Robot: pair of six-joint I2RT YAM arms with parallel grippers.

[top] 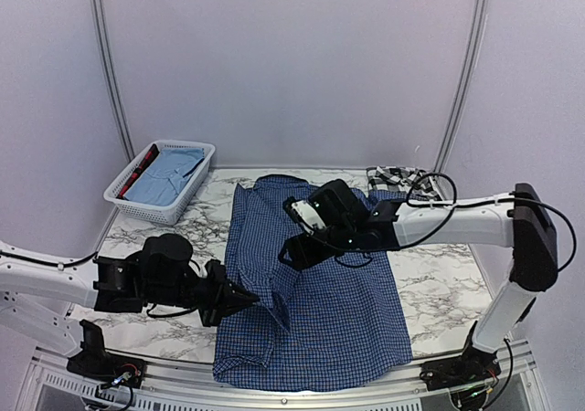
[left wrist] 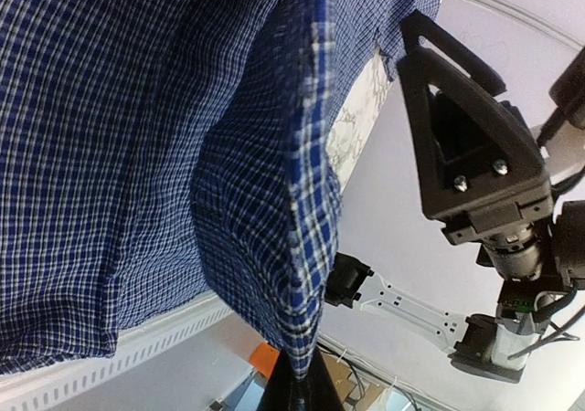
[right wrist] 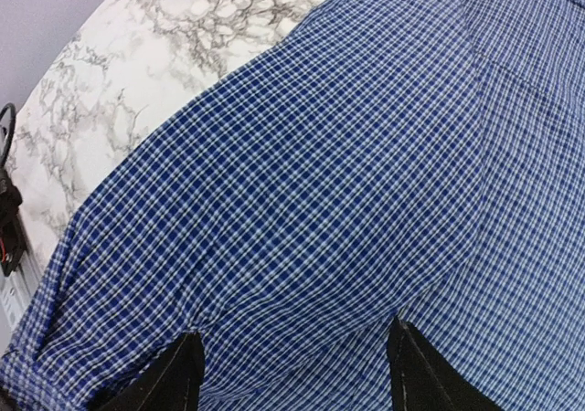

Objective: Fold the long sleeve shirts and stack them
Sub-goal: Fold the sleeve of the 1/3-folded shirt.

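Early days: your left end effector (top: pixel 245 300) pinches shut on the left sleeve of the blue checked shirt (top: pixel 320 310) spread on the bench (top: pixel 439 283), your right end effector (top: pixel 294 251) hangs open and empty over its middle, and the plaid shirt (top: pixel 398 178) lies crumpled far right, the blue shirt's left side already folded in.

Dark blue checked shirt (top: pixel 320 310) spread on table (top: pixel 439 283), left sleeve lifted; plaid shirt (top: pixel 395 177) bunched far right.
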